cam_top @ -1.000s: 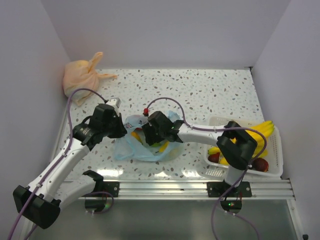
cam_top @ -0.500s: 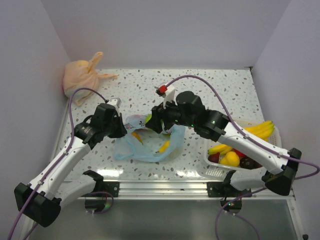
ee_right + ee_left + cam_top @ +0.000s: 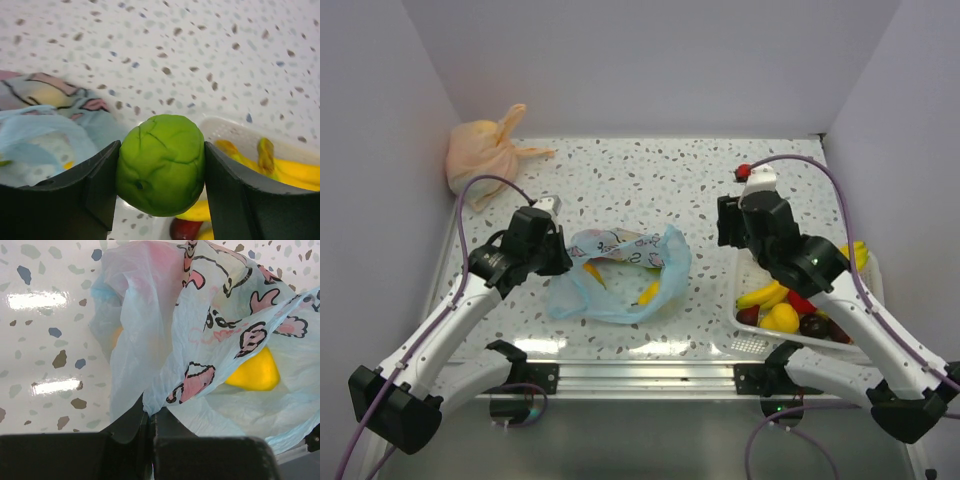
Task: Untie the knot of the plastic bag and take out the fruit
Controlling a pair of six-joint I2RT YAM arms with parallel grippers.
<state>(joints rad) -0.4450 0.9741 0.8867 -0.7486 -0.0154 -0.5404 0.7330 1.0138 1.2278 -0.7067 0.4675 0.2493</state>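
The light blue plastic bag with its cartoon print lies open on the table, with yellow fruit inside; it fills the left wrist view, where a yellow fruit shows through it. No tied knot shows. My left gripper is shut on the bag's edge at its left side. My right gripper is shut on a green round fruit and holds it in the air beside the white basket's left rim. In the top view the right gripper hides the fruit.
The white basket at the right holds bananas, a yellow fruit and dark red fruit. A tied peach-orange bag sits at the back left corner. Walls close the table on three sides.
My right gripper lifted the green fruit out of the blue bag and swung right to the basket's edge. The left gripper kept its hold on the bag.
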